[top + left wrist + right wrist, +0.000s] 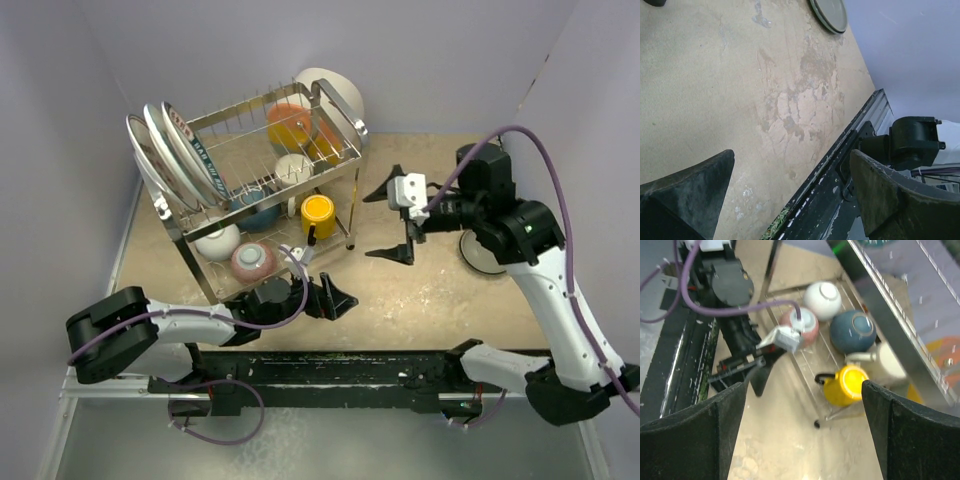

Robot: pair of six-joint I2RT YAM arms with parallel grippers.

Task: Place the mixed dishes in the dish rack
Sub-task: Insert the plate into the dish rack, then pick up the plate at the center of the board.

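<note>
Loading state: judged nearly complete; one grey plate (829, 14) lies outside the dish rack (354, 200).
Dish rack: stands at the far left of the table (430, 310), close to the left wall.
Upper tier: plates (175, 150) stand on edge between the wires at the left end, which saves room; orange dishes (290, 125) occupy the right end.
Lower tier: white bowl (217, 240) and dark blue bowl (255, 212) rest foot up, probably for draining; yellow cup (318, 212) sits beside the right-hand post.
Right gripper (372, 227): fingers wide apart, nothing between them; hovers right of the rack, facing the yellow cup, apart from it.
Left gripper (792, 155): fingers wide apart, empty; low over the table, just in front of the rack.
Grey plate: flat on the table at the right, partly under the right arm.
Open room: bare table between rack and plate allows free approach; the rack's post and the right wall are the edges to watch.
</note>
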